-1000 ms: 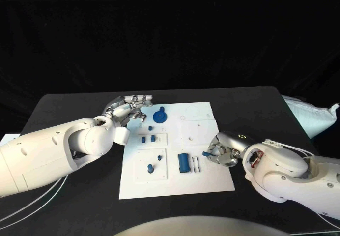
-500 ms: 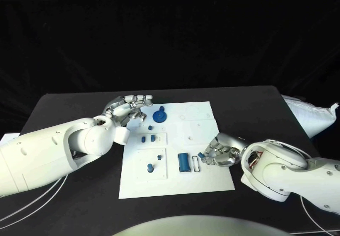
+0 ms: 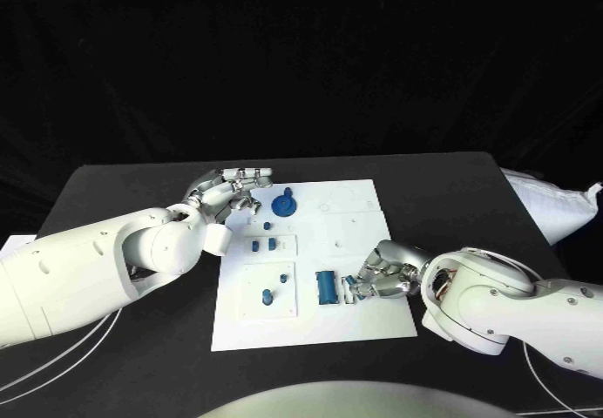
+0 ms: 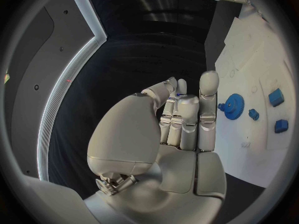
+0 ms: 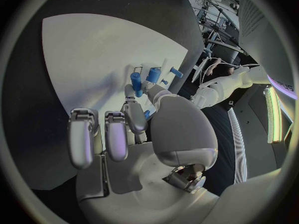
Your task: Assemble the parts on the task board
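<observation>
While over board's near right part, right hand (image 3: 383, 277): fingers curled beside blue cylinder (image 3: 326, 286), grip can't be told
left hand (image 3: 233, 193): fingers apart, held nothing, beside blue gear (image 3: 285, 205)
task board (image 3: 352, 222): mid worktop (image 3: 125, 196), small blue parts (image 3: 260, 246) left side

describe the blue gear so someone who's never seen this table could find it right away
Start at the white task board in the middle of the black table and go to its far corner by the left hand. The blue gear lies there: a round toothed disc, wider and flatter than the other blue parts.
</observation>
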Action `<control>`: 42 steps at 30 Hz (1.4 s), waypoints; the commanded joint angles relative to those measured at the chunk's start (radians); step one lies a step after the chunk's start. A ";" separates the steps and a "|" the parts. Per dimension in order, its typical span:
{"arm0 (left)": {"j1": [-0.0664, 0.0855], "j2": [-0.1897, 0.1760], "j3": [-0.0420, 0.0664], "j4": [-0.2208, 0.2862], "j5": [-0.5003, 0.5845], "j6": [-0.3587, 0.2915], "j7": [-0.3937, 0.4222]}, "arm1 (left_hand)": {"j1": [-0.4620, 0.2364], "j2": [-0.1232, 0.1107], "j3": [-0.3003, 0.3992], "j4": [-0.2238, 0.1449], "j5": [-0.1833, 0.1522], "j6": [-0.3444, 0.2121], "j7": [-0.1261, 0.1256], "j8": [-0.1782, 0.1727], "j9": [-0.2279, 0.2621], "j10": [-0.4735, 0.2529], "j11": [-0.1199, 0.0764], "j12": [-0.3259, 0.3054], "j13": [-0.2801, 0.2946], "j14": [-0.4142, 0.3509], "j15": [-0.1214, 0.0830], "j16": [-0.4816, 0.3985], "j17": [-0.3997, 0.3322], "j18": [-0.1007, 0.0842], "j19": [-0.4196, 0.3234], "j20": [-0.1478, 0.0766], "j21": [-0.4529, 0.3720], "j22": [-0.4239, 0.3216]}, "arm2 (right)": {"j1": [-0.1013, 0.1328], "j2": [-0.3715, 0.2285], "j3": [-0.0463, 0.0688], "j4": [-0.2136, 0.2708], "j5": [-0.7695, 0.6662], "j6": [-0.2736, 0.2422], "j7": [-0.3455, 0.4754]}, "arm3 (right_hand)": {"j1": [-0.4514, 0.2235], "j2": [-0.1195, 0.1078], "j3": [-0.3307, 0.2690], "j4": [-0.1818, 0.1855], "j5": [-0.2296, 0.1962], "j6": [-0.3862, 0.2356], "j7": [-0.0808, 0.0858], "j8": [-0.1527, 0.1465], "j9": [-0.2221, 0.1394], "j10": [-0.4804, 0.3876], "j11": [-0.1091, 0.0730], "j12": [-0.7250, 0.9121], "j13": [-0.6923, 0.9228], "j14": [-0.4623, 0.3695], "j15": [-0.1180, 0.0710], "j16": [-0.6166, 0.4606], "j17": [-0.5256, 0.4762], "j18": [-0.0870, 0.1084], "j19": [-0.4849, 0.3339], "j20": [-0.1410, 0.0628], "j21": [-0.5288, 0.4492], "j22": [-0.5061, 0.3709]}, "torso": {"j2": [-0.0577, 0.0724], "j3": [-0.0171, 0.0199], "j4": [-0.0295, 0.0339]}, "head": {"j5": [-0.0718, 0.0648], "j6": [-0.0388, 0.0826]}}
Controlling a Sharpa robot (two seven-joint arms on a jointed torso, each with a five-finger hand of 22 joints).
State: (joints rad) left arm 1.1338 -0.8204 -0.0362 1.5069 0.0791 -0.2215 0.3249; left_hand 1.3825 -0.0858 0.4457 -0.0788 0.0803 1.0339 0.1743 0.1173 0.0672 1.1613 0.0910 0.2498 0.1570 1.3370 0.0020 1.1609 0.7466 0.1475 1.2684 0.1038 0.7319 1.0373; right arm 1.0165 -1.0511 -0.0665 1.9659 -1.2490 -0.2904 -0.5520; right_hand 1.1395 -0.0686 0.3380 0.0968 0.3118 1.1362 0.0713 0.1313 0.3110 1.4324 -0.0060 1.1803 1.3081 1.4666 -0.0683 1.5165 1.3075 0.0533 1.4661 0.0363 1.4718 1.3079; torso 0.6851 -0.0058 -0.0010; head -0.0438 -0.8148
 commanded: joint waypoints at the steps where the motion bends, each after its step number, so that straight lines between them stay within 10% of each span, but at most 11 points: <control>1: 0.000 0.001 0.001 0.004 -0.004 0.013 0.005 | -0.011 0.001 -0.004 0.001 0.005 -0.008 -0.001 -0.007 -0.001 -0.009 -0.001 0.004 0.001 -0.005 0.003 0.002 -0.001 0.013 -0.004 0.001 -0.003 -0.001 | -0.001 0.005 0.000 -0.010 -0.004 0.044 -0.011 | -0.010 0.002 -0.007 0.002 0.003 0.005 0.000 0.006 0.002 0.004 -0.002 0.001 0.018 0.088 -0.006 0.006 0.178 -0.015 0.035 -0.003 0.006 0.094 | 0.000 -0.0002 -0.0002 | 0.000 0.000; 33: 0.000 0.000 0.001 0.005 -0.004 0.019 -0.001 | -0.010 0.004 -0.004 0.000 0.006 -0.007 -0.001 -0.006 0.000 -0.011 -0.002 0.006 0.002 -0.006 0.003 0.001 -0.003 0.013 -0.004 0.001 -0.003 -0.001 | -0.003 0.049 0.000 -0.038 -0.025 0.084 -0.019 | -0.100 0.021 -0.069 0.067 0.004 0.020 -0.007 0.011 0.013 0.012 -0.007 -0.020 0.006 0.088 -0.011 0.008 0.181 -0.017 0.038 -0.009 0.008 0.100 | 0.000 0.0004 -0.0006 | 0.001 -0.005; 42: 0.000 -0.001 0.001 0.005 -0.010 0.015 -0.003 | -0.009 0.005 -0.003 0.000 0.006 -0.006 -0.001 -0.005 0.000 -0.012 -0.002 0.006 0.002 -0.006 0.003 0.002 -0.002 0.013 -0.005 0.001 -0.006 -0.002 | -0.003 0.047 0.000 -0.031 -0.022 0.078 -0.015 | -0.156 0.018 -0.167 0.122 0.071 0.023 -0.011 0.012 0.020 0.013 -0.011 -0.034 0.000 0.088 -0.014 0.006 0.178 -0.017 0.039 -0.011 0.008 0.101 | 0.000 0.0012 -0.0008 | 0.002 -0.006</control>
State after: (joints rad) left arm 1.1337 -0.8219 -0.0364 1.5092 0.0769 -0.2206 0.3203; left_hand 1.3784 -0.0816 0.4458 -0.0789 0.0803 1.0339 0.1743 0.1131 0.0672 1.1558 0.0893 0.2498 0.1577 1.3370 0.0020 1.1610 0.7447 0.1475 1.2684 0.1038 0.7319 1.0361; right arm 1.0148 -1.0053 -0.0662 1.9291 -1.2653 -0.2251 -0.5739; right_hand 0.9896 -0.0509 0.1770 0.2165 0.3788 1.1542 0.0604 0.1427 0.3300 1.4401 -0.0126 1.1505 1.3074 1.4665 -0.0754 1.5203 1.3079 0.0533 1.4661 0.0287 1.4757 1.3074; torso 0.6852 -0.0052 -0.0015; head -0.0424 -0.8201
